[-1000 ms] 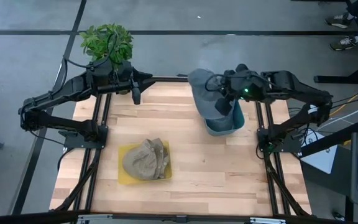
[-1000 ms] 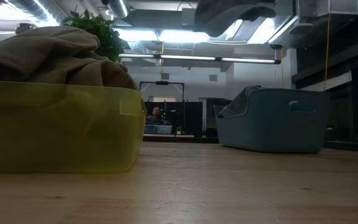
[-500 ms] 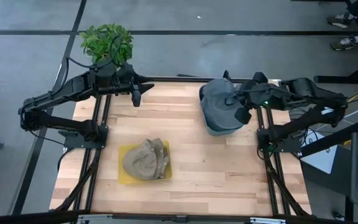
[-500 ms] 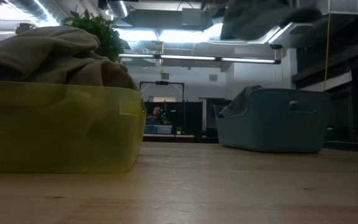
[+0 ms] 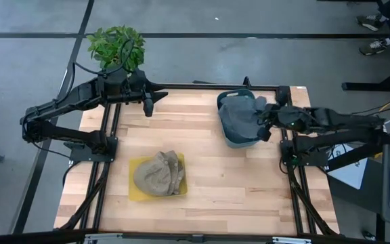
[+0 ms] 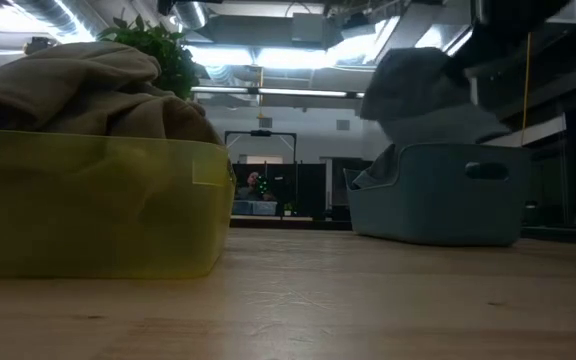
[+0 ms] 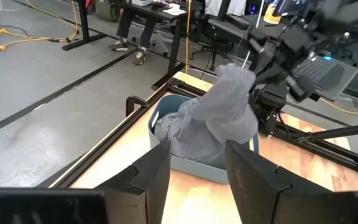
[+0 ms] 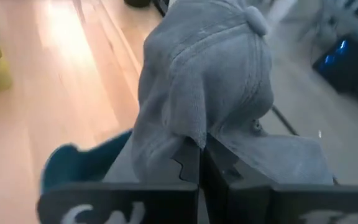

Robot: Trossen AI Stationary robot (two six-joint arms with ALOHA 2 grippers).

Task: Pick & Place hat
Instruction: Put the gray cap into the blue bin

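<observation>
My right gripper (image 5: 263,126) is shut on a grey hat (image 5: 238,115) over the blue-grey bin (image 5: 244,142) at the table's far right. The hat also shows in the low view (image 6: 423,90), just above the bin (image 6: 438,195), and in the left wrist view (image 7: 230,106). More grey cloth (image 6: 376,168) lies in the bin. A yellow bin (image 5: 138,193) near the front left holds tan hats (image 5: 158,173). My left gripper (image 5: 147,106) is open and empty at the table's far left edge. My right gripper pinches a folded part of the grey hat's cloth (image 8: 188,134) between its two shut fingers (image 8: 216,163). The fingers come from the table's right. The hat's crown, with its top button (image 8: 255,22), stands out beyond the fingers. The hat is held above the bin; whether its lower edge touches the cloth inside I cannot tell.
A green potted plant (image 5: 117,44) stands beyond the far left corner. Bare wooden table top (image 5: 249,190) lies between and in front of the two bins. Desks, cables and chairs stand to the right of the table.
My right gripper has gone down and toward the table's right edge with the grey hat. The hat, which hung high over the bin's far left side, has come down to just above the bin. My left arm has kept still.
</observation>
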